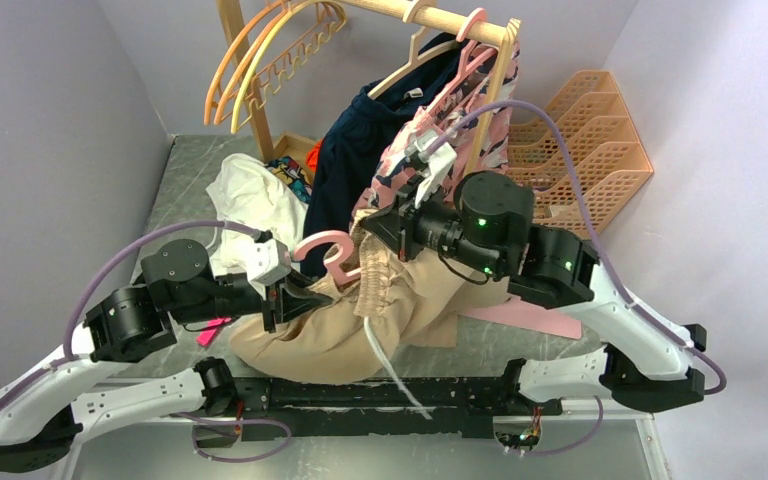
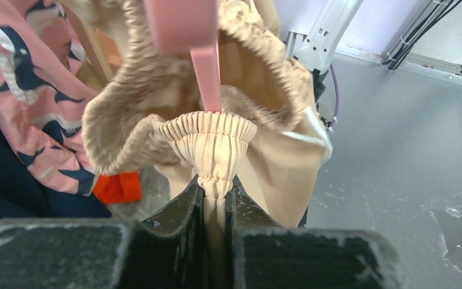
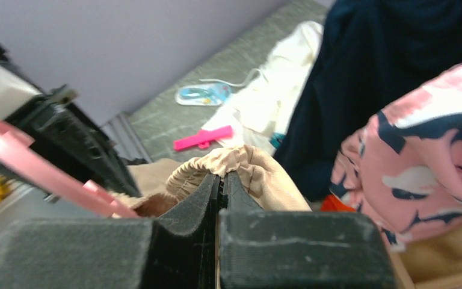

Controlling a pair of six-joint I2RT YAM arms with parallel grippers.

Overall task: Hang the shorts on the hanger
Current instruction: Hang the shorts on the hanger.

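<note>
The tan shorts hang bunched between both arms above the table's near edge, a white drawstring trailing down. The pink hanger shows its hook above the waistband; its stem runs down into the waist opening. My left gripper is shut on a pinch of the gathered waistband. My right gripper is shut on the opposite side of the waistband, with the shorts draped past its fingertips. The hanger crosses the right wrist view at left. The hanger's lower bar is hidden inside the fabric.
A wooden rack at the back carries orange and yellow hangers, a navy garment and a pink patterned garment. Peach mesh trays stand at back right. A white cloth and a magenta clip lie at left.
</note>
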